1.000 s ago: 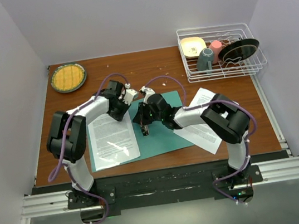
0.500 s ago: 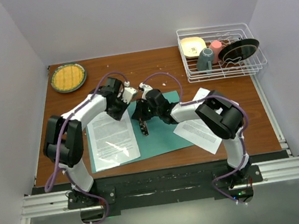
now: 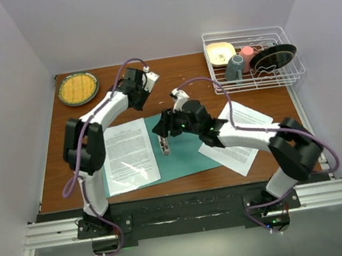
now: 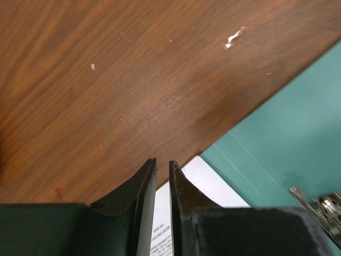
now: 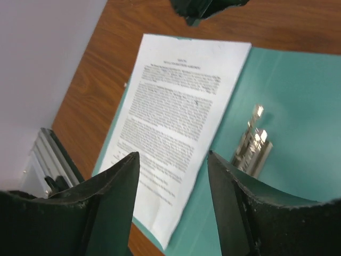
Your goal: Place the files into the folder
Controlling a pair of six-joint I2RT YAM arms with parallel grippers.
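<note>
One sheet [image 3: 129, 155] lies on the folder's [image 3: 191, 154] left half, lower left of centre. The right gripper [image 5: 173, 160] has just sprung wide, empty, above the clip [image 5: 253, 141]. The left gripper [image 4: 162, 165], nearly closed and empty, has withdrawn to upper centre. Other sheets [image 3: 237, 140] wait at right: filing looks half done.

The right gripper [image 5: 173, 160] stood with its jaws wide apart, holding nothing. Between them, toward twelve o'clock, a printed sheet [image 5: 176, 117] lay on the left half of the open teal folder [image 5: 298, 106]. A metal clip [image 5: 253, 141] sat at three o'clock of the sheet. The wooden table [image 5: 96, 69] showed at ten o'clock, and a cropped dark shape [image 5: 205, 8] at twelve.
</note>
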